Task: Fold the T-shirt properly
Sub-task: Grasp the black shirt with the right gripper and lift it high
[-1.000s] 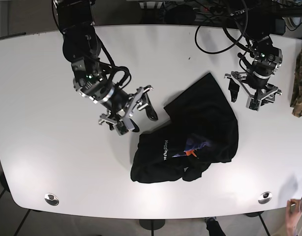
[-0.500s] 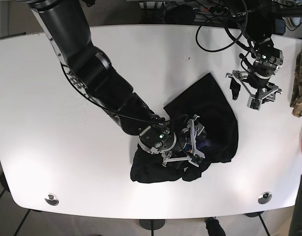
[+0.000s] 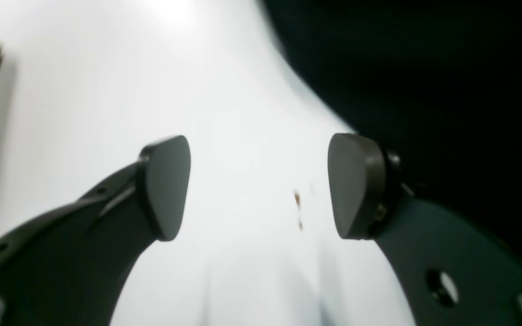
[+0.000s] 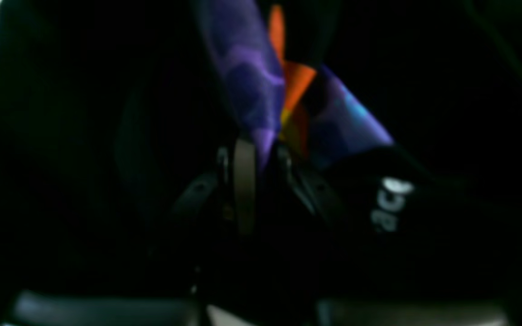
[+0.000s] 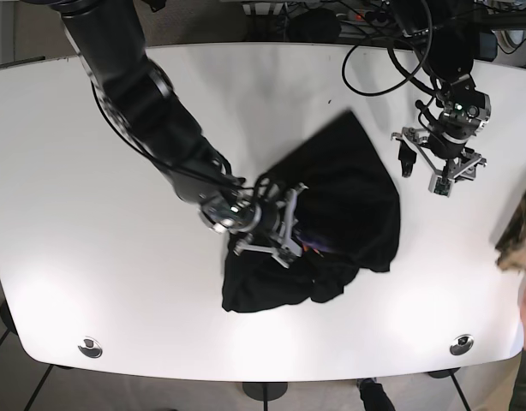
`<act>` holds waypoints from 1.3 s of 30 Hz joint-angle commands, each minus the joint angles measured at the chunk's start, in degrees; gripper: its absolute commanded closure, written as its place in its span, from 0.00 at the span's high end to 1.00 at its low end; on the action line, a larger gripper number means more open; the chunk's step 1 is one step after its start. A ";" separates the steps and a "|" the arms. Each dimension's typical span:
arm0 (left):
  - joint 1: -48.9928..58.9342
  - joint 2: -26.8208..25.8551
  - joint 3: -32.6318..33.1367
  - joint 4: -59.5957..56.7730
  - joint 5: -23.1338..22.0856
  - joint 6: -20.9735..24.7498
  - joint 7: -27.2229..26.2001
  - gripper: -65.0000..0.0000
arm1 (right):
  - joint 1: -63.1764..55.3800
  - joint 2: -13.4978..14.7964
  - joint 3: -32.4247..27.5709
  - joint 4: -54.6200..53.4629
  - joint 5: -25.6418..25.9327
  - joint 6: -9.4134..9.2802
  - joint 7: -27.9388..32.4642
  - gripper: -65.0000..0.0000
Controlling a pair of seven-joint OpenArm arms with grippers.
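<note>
Black shirt (image 5: 331, 214) is pinched at its print by the right gripper (image 4: 256, 158).
Bare white table (image 5: 83, 171) is seen all round; the left gripper (image 3: 258, 185) is held open beside the shirt's edge.

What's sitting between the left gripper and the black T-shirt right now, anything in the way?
Nothing visible. The left gripper hangs open above bare white table, and only table lies between it and the T-shirt.

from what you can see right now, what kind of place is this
Probably a robotics lab or test bench. Two robot arms work over a bare white table: the right tool grips a black T-shirt, and loose cables trail behind the open left tool.
</note>
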 commanded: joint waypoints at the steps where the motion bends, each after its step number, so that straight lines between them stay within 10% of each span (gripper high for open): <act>1: -0.36 -0.59 0.07 0.97 -0.77 0.27 -1.00 0.68 | -5.17 3.52 6.42 12.15 -0.16 -0.28 -3.17 0.03; 10: -1.77 -0.67 1.48 -2.99 -0.77 0.27 -1.00 0.68 | -27.33 10.03 24.27 37.21 -0.16 -0.28 -10.82 0.10; 13: -1.85 -0.67 1.57 -4.31 -0.77 0.27 -1.00 0.68 | -27.50 10.55 24.36 43.36 -0.16 -0.28 -14.77 0.52; 17: -1.85 -0.59 1.65 -4.04 -0.77 0.27 -1.00 0.68 | -23.20 10.03 24.36 46.00 0.01 -0.28 -16.53 0.80; 35: -1.50 -0.41 1.48 -4.13 -0.77 0.27 -1.00 0.68 | 5.02 -3.60 24.09 -4.37 -0.16 0.24 -14.51 0.80; 39: -1.68 -0.41 1.48 -4.13 -0.77 0.27 -1.00 0.68 | 3.88 -3.69 24.27 -4.20 0.45 0.07 -12.66 0.36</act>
